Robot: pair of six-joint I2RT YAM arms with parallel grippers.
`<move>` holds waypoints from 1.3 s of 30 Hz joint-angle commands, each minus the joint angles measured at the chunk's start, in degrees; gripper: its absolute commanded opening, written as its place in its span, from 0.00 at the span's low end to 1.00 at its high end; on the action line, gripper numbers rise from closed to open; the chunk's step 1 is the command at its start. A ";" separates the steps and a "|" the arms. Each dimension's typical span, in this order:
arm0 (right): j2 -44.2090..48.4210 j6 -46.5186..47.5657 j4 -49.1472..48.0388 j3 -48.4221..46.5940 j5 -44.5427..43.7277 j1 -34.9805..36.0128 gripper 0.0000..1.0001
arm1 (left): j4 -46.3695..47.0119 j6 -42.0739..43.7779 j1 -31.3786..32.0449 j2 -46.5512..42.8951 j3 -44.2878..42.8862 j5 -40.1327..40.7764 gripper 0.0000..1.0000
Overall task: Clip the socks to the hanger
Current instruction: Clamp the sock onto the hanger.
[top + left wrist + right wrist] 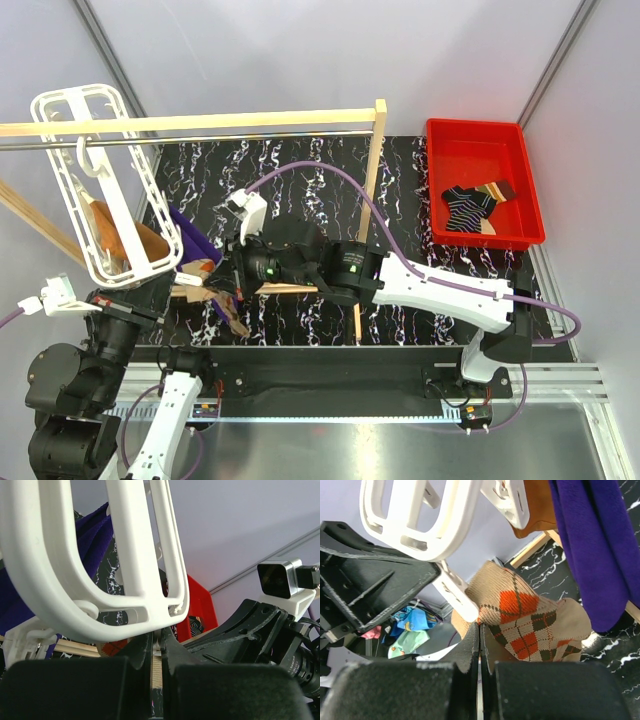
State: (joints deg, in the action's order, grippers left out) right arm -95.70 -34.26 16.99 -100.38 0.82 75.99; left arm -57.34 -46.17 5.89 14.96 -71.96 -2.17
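Note:
The white hanger [135, 270] hangs from the metal rod at the left. An orange-brown sock [125, 235] and a dark purple sock [192, 238] hang from it. My right gripper [480, 630] is shut on the edge of a tan argyle sock [520, 615] with orange diamonds, held just under a white clip [460, 597] of the hanger. In the top view this gripper [222, 290] is right of the hanger's near corner. My left gripper [160, 640] sits under the hanger frame [135, 555], its jaws closed.
A red bin [470, 150] at the right holds a black sock with white stripes [468, 208] and other fabric. A wooden frame with an upright post [370, 190] and metal rod [200, 140] crosses the black marbled table. The right arm lies across the table's middle.

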 commanded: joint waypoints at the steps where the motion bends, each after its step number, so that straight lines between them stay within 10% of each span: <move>1: -0.97 -0.46 -3.11 -3.42 2.34 0.57 0.00 | -4.09 0.56 -0.09 -0.11 -0.10 -2.57 0.00; 5: -1.42 -0.46 -3.46 -3.60 3.66 0.57 0.00 | -4.09 1.08 0.00 -0.11 -0.54 -3.01 0.02; 10: -1.59 -0.19 -3.99 -3.51 3.75 0.57 0.00 | -3.65 1.17 -0.09 -1.33 -0.55 -2.75 0.36; 22: -0.54 3.58 -2.32 -2.81 -2.75 0.48 0.00 | -1.64 5.12 -0.09 -5.73 -0.90 -5.55 0.64; 39: 2.62 14.92 0.67 -1.84 -22.52 -1.10 0.00 | -5.31 13.39 0.00 -8.65 -11.00 6.47 0.56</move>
State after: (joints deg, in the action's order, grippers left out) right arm -96.66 -23.38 17.61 -101.30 -15.07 75.75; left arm -59.90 -35.44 5.89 2.83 -80.64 -2.07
